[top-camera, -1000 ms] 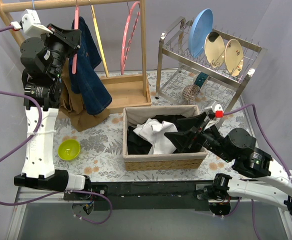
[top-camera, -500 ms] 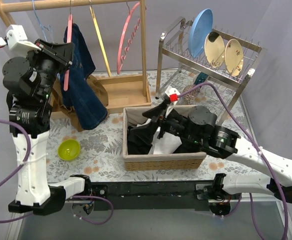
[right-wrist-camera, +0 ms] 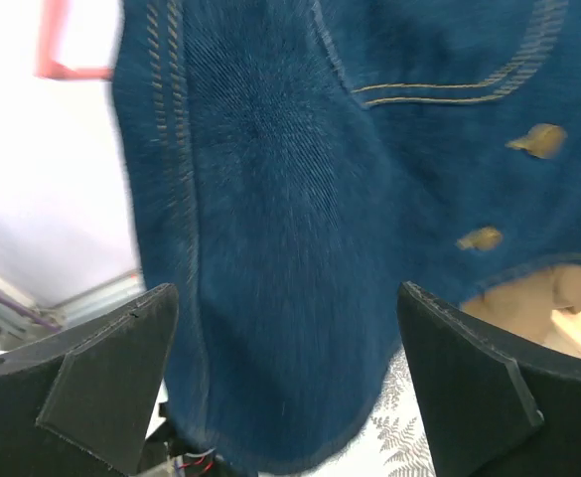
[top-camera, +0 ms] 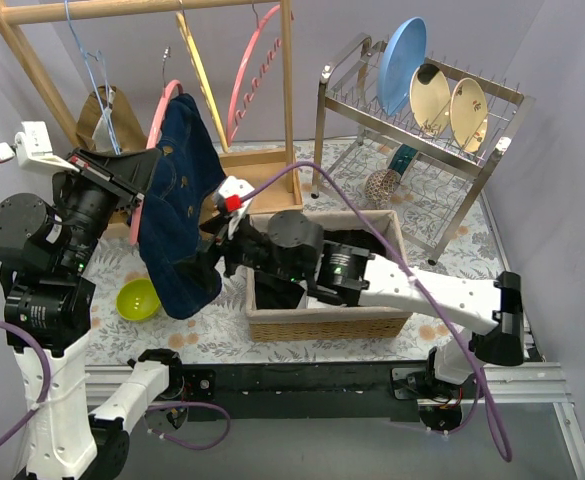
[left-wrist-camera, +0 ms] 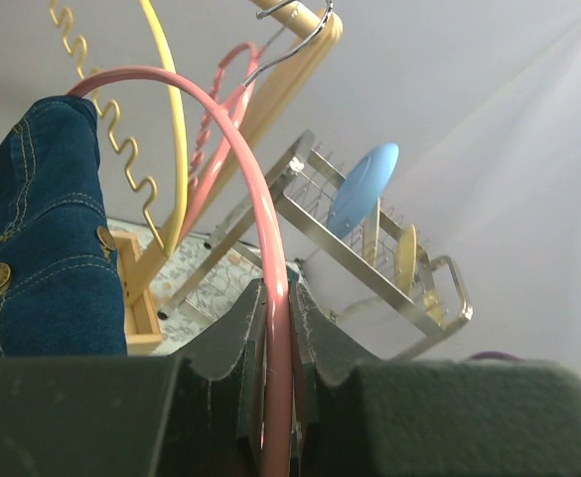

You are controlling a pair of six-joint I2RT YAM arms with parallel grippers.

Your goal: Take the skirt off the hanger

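Observation:
A dark blue denim skirt (top-camera: 180,205) with brass buttons hangs from a pink hanger (top-camera: 158,112), held off the rail in front of the wooden rack (top-camera: 257,175). My left gripper (top-camera: 137,178) is shut on the hanger's pink bar (left-wrist-camera: 275,328); the skirt (left-wrist-camera: 42,238) hangs at the left of the left wrist view. My right gripper (top-camera: 212,265) is open, its fingers (right-wrist-camera: 101,373) spread wide right in front of the skirt's lower hem (right-wrist-camera: 300,258), not touching it.
A wicker basket (top-camera: 324,318) of black and white clothes sits at centre. A green bowl (top-camera: 138,299) lies at left. Yellow and pink hangers (top-camera: 197,70) hang on the rack. A dish rack (top-camera: 412,130) with plates stands back right. A brown garment (top-camera: 102,110) hangs behind.
My left arm has moved the pink hanger with the skirt away from the rail, toward the front. My right arm has swept left from the basket to the skirt's hem.

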